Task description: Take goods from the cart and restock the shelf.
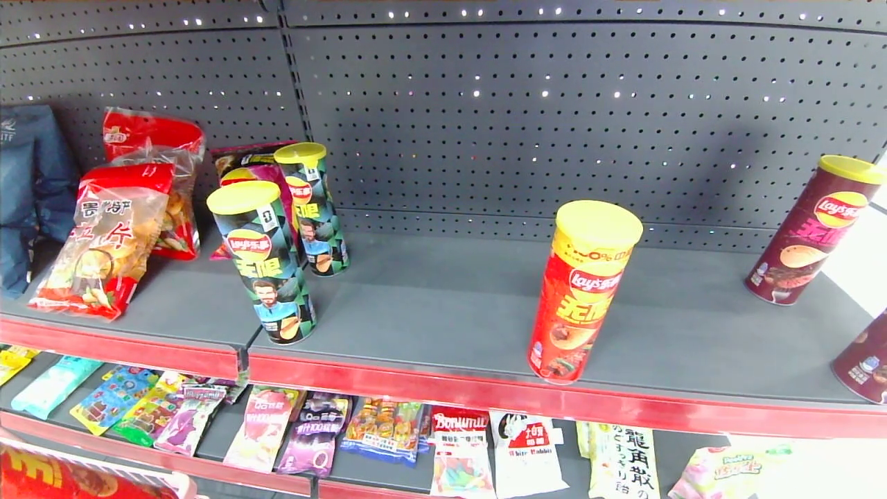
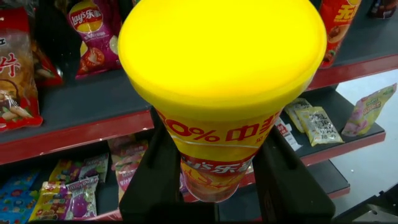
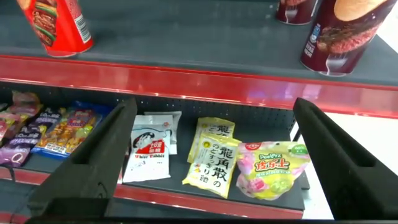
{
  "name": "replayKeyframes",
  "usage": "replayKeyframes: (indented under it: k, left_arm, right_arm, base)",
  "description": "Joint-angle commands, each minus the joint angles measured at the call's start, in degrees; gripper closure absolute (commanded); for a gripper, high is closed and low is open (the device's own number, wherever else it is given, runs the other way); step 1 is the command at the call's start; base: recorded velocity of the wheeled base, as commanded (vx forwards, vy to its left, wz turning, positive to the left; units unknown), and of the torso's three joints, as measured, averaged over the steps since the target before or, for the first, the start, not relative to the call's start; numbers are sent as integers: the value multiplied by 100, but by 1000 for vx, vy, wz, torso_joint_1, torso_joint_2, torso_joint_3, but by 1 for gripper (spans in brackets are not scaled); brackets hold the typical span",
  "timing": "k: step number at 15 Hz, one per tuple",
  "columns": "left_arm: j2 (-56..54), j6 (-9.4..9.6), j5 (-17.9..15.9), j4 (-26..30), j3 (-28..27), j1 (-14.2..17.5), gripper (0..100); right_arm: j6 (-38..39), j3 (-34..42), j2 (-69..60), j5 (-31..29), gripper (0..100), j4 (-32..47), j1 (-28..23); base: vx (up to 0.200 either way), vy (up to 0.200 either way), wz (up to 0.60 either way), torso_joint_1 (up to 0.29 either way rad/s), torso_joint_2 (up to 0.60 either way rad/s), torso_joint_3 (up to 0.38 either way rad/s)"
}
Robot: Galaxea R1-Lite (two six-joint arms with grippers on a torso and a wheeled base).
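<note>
The left gripper (image 2: 217, 149) clamped a can (image 2: 221, 74) in its jaws before the shelf (image 1: 450, 305), where the right gripper (image 3: 214, 106) had its jaws wide.

— What do we have in our left gripper (image 2: 221, 186)?
— A chip can (image 2: 217, 149), its yellow lid (image 2: 224, 56) facing us, with a black finger (image 2: 158, 180) pressed against each side.
— And behind it?
— We see the shelf (image 2: 74, 140) with its red front edge. A pink chip bag (image 2: 93, 34) and a red can (image 2: 339, 25) stand on it, and small packets (image 2: 74, 193) lie on the tier below.
</note>
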Motion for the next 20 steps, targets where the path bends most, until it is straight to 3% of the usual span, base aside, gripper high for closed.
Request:
replayKeyframes:
  k: [1, 11, 18, 20]
  left_arm:
    - [4, 2, -6, -1, -2, 0, 100]
    - [40, -42, -41, -1, 42, 0, 100]
    - [628, -42, -6, -71, 7, 0, 100]
    - [1059, -42, -23, -396, 7, 0, 100]
  right_arm:
    - [1, 0, 7, 1, 0, 1, 1]
    - [-8, 0, 7, 10, 0, 1, 1]
    - [9, 0, 7, 10, 0, 1, 1]
    - [9, 0, 7, 10, 0, 1, 1]
  base:
    - [0, 0, 0, 0, 0, 0]
    - [0, 0, -540, 2, 1, 4]
    - [0, 0, 0, 0, 0, 0]
    - [0, 0, 0, 0, 0, 0]
